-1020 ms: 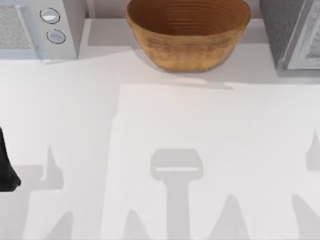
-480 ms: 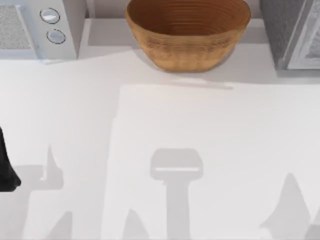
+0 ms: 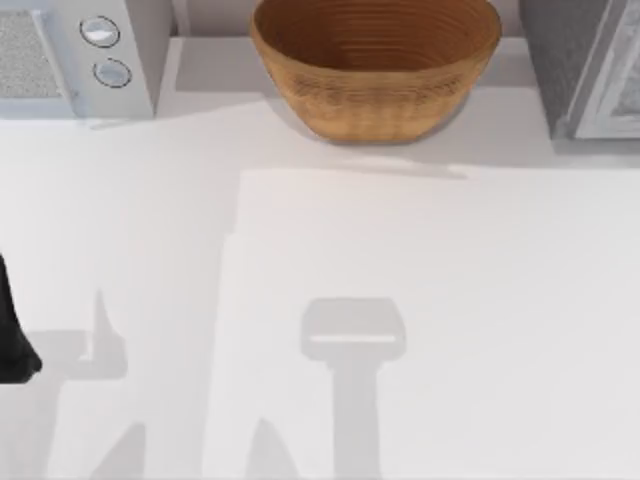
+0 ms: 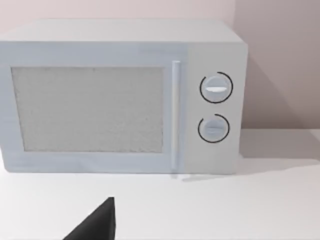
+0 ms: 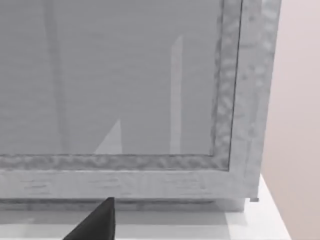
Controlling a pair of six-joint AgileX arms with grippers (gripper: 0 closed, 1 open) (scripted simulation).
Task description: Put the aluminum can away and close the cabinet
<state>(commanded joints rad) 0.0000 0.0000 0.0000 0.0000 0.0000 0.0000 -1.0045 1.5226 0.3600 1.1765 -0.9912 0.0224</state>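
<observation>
The aluminum can is out of view. The grey cabinet stands at the table's back right corner. In the right wrist view its textured frame and flat front panel loom close, and a black tip of my right gripper points at its lower edge. My left arm is parked at the table's left edge. In the left wrist view a black tip of my left gripper hangs above the table, facing the microwave.
A white microwave with two dials sits at the back left. A large woven basket stands at the back centre between microwave and cabinet. Arm shadows fall on the white tabletop.
The shadows of my right arm at the table's front right have slid rightward and off the table. My left arm has not moved.
</observation>
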